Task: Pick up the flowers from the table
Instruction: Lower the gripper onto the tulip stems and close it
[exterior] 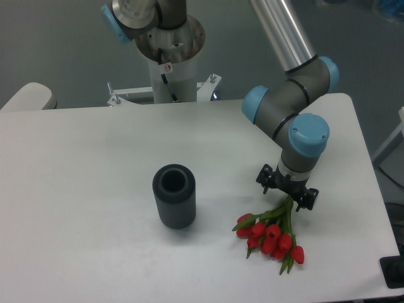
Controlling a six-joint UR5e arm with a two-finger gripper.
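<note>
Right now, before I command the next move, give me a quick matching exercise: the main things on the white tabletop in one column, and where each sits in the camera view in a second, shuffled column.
Things:
1. bunch of red tulips with green stems
2. dark grey ribbed cylindrical vase
3. black two-finger gripper
4. white column of the robot base

Places:
A. beyond the far edge of the white rectangular table
B. standing upright left of the bouquet
C. lying flat near the front right of the table
D. over the stem end of the bouquet

Pairs: 1-C, 2-B, 3-D, 4-A
</note>
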